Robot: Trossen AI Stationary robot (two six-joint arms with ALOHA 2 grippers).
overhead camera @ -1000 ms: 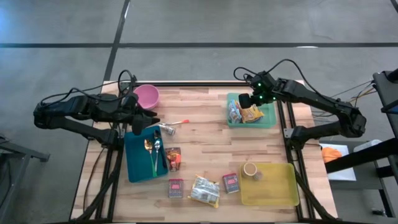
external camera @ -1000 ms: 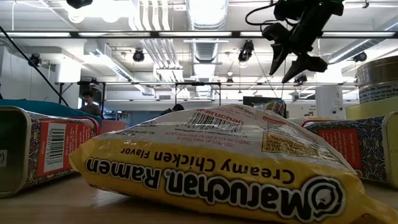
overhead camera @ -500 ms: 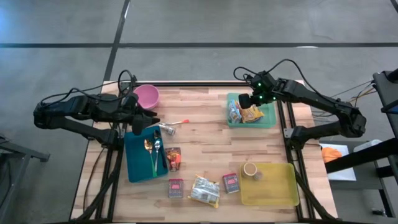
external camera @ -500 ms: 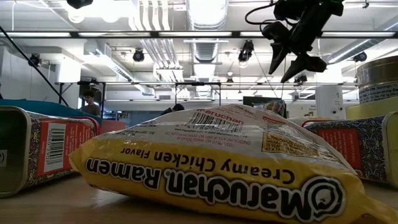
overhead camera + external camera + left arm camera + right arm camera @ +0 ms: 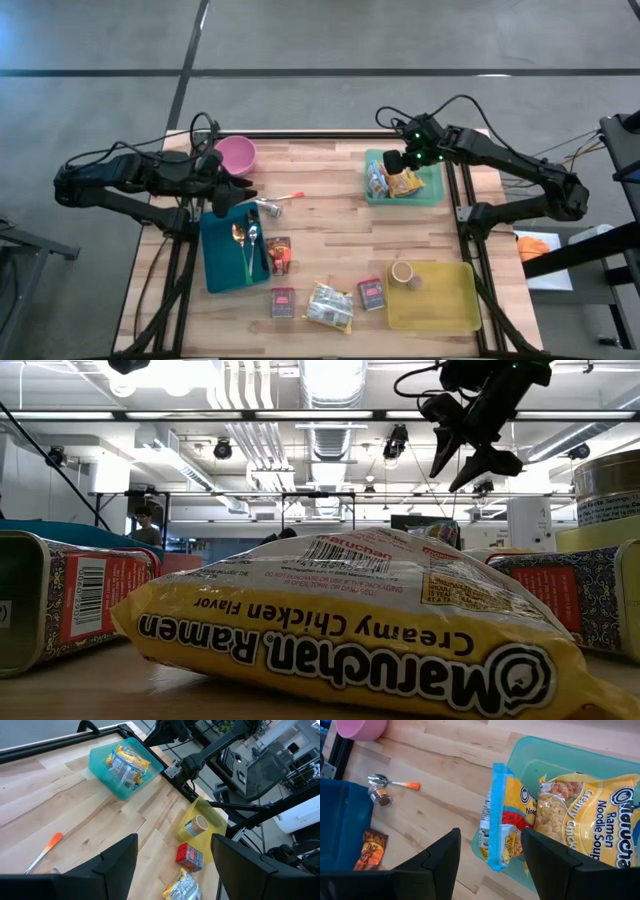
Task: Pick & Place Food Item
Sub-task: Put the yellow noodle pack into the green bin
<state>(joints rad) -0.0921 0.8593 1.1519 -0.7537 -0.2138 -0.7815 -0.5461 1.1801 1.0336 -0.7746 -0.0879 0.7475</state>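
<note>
Two ramen packets lie in the teal bin [image 5: 432, 190] at the far right: a blue-edged one [image 5: 500, 815] stands on its edge against the bin's left wall, and a yellow one [image 5: 585, 815] lies beside it. My right gripper [image 5: 490, 865] hangs open above the bin's left rim, also seen in the low view [image 5: 462, 452], touching nothing. A third ramen packet [image 5: 328, 306] lies flat on the table near the front edge. My left gripper [image 5: 244, 191] stands open and empty above the far end of the blue tray [image 5: 222, 268].
A pink bowl [image 5: 236, 154] sits at the far left. An orange-handled spoon [image 5: 282, 199] lies mid-table. The blue tray holds cutlery, with a sachet [image 5: 279, 255] beside it. Two red tins [image 5: 283, 302] [image 5: 371, 293] flank the front packet. A yellow tray [image 5: 445, 305] holds a can [image 5: 403, 272].
</note>
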